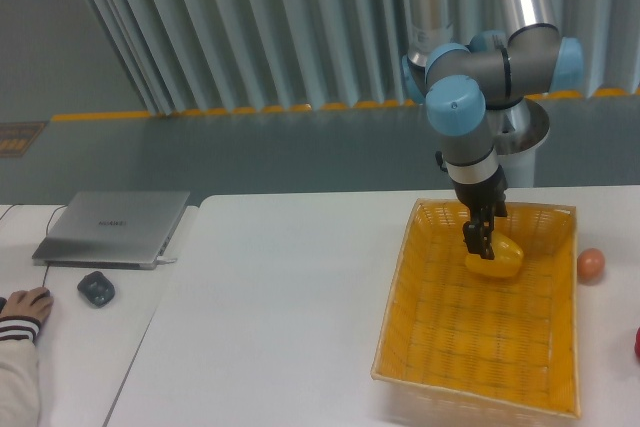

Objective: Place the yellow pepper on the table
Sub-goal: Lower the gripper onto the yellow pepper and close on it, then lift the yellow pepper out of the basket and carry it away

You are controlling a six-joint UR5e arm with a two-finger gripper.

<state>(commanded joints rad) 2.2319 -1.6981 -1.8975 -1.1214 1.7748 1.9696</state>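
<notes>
Now the jaws (478, 244) are at the yellow pepper (500, 261); whether they touch or grip it cannot be told.

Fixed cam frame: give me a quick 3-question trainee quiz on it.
1. True or false: the pepper lies on the bare table.
2. What sits on the table right of the basket? A) a laptop B) an orange-pink ball C) a mouse
3. Fill in: the claw points down at the pepper's ____ side as the camera sees it.

Key:
1. False: it lies inside the basket, near the far end.
2. B: the ball lies just outside the right rim. The laptop and mouse are far left.
3. Left. Whether the claw is shut on the pepper cannot be told.
</notes>
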